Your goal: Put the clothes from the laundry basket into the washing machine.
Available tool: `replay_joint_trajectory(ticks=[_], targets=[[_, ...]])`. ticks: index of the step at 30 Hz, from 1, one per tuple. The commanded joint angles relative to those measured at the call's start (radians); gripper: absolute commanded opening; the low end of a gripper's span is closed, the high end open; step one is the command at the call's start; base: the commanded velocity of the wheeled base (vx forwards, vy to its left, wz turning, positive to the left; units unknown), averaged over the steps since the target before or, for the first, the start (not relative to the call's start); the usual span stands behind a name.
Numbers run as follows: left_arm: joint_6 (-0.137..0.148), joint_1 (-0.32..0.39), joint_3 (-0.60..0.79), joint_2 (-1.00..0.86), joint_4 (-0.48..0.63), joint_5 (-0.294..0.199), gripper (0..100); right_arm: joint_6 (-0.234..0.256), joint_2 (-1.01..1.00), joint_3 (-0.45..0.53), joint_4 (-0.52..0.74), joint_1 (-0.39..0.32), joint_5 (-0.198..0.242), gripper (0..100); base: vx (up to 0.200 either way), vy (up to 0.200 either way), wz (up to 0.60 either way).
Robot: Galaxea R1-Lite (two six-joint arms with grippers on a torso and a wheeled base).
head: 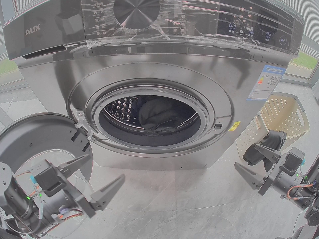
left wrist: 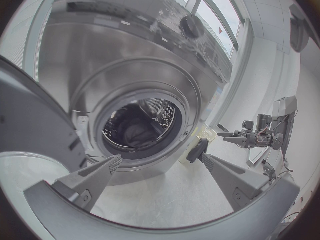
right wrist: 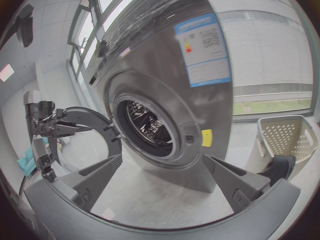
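The grey washing machine (head: 156, 67) stands in front of me with its round door (head: 36, 140) swung open to the left. A dark garment (head: 159, 115) lies inside the drum (left wrist: 140, 129). The beige laundry basket (head: 285, 113) sits to the right of the machine, and a black garment (head: 265, 146) hangs over its near rim (right wrist: 280, 167). My left gripper (head: 106, 175) is open and empty, low in front of the open door. My right gripper (head: 254, 161) is open and empty, just in front of the hanging garment.
The pale tiled floor (head: 172, 196) stretches between the two arms in front of the machine. Windows (right wrist: 276, 97) run behind the basket. The open door stands close to my left arm.
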Motion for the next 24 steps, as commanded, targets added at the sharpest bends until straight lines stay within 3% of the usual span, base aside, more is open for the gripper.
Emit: replay_joint_trajectory(ticks=[1,5,10,15,17,24], targets=[[0.004,0.075,0.083,-0.230,0.048,-0.001,100,-0.001,-0.138,0.018,0.071,-0.084,-0.012,100,0.000,0.000,0.00],[0.012,0.127,0.083,-0.329,0.126,-0.001,100,-0.004,-0.221,0.018,0.177,-0.102,-0.038,100,0.000,0.000,0.00],[0.062,0.207,0.091,-0.443,0.215,-0.004,100,0.002,-0.321,0.018,0.286,-0.139,-0.108,100,-0.200,0.000,0.00],[0.068,0.258,0.110,-0.547,0.304,-0.009,100,0.005,-0.370,0.018,0.329,-0.190,-0.110,100,-0.200,0.000,0.00],[0.070,0.284,0.120,-0.575,0.321,-0.019,100,0.007,-0.431,0.018,0.394,-0.250,-0.110,100,-0.200,0.000,0.00],[0.081,0.380,0.144,-0.743,0.434,-0.065,100,-0.005,-0.638,0.018,0.596,-0.348,-0.110,100,-0.200,0.000,0.00]])
